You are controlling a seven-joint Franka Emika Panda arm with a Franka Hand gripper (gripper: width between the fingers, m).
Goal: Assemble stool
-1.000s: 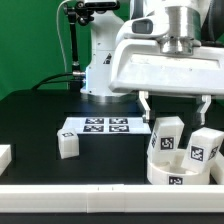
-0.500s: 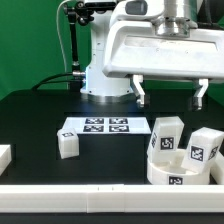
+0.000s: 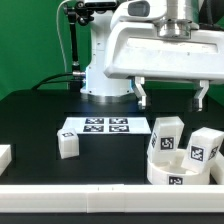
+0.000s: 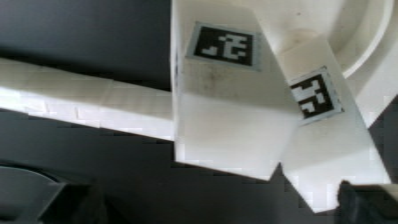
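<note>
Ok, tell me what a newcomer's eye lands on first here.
The big white gripper hangs open above the round seat, at the exterior view's right, where two tagged leg blocks stand. A third leg block sits apart on the black table, just to the exterior view's left of the marker board.

The exterior camera sits low at the bench (image 3: 40, 120) edge and faces the arm's base (image 3: 100, 75) head-on, with the hand (image 3: 173, 97) high in frame. The wrist camera looks down from the hand, very close. Both catch the legs (image 3: 166, 133) (image 4: 222, 90) below the hand.
</note>
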